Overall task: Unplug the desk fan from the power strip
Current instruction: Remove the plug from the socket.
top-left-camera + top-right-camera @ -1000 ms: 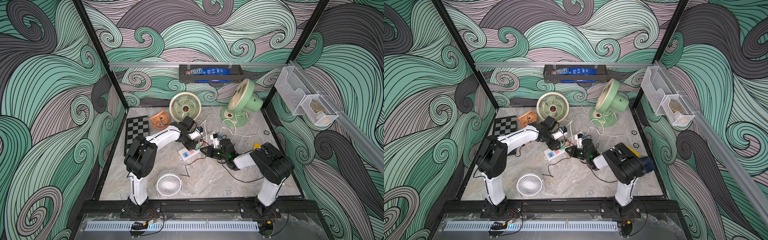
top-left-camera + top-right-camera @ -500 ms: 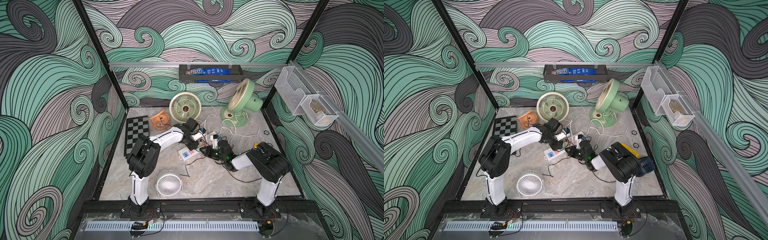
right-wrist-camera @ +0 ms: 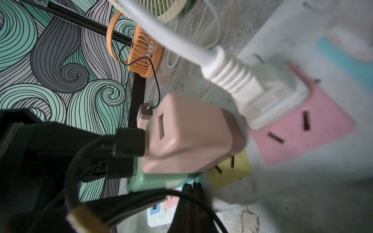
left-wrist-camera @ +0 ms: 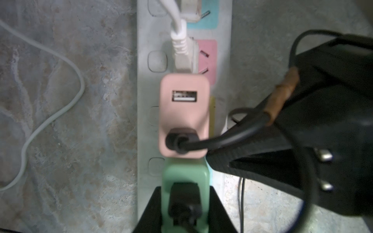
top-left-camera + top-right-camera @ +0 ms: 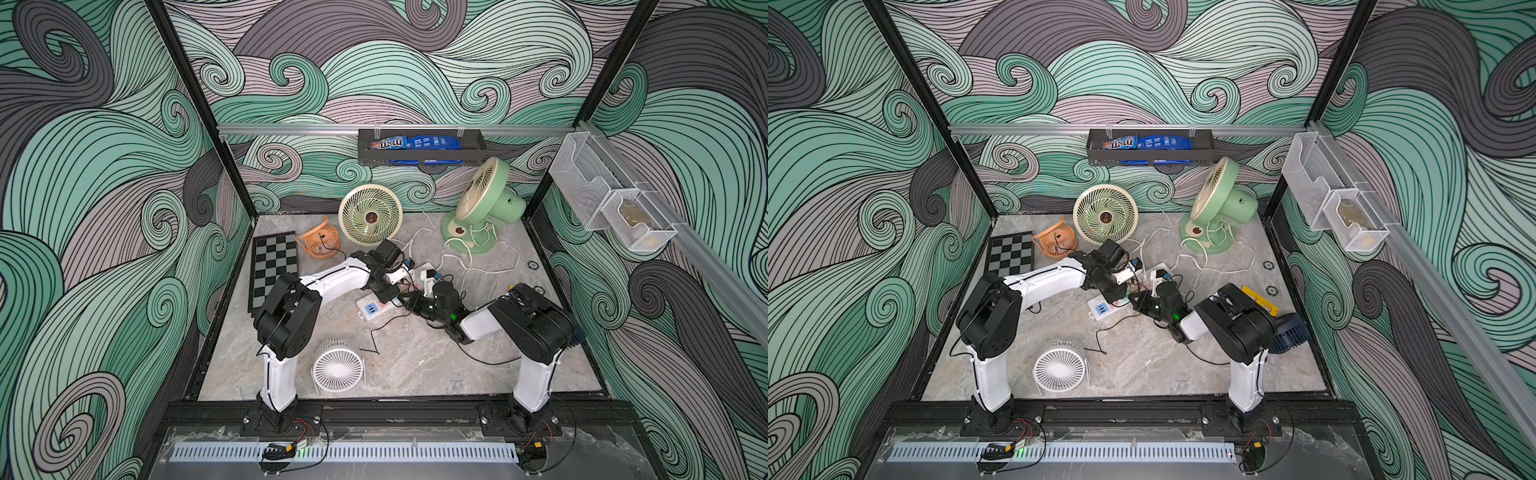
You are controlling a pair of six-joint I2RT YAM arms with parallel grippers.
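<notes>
Between the fingers of the left gripper sits the green plug — squeezed tight. Under it lies the power strip, and just beside, the right gripper is pinched shut. Pull straight up, slowly — hold the strip down.

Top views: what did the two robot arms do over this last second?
The left arm's fingers closed around the mint-green plastic plug adapter on the long white plastic power strip. The right arm's fingers, shut, slid closer to it. The white round wire-grille fan and the other fans stayed put.
</notes>
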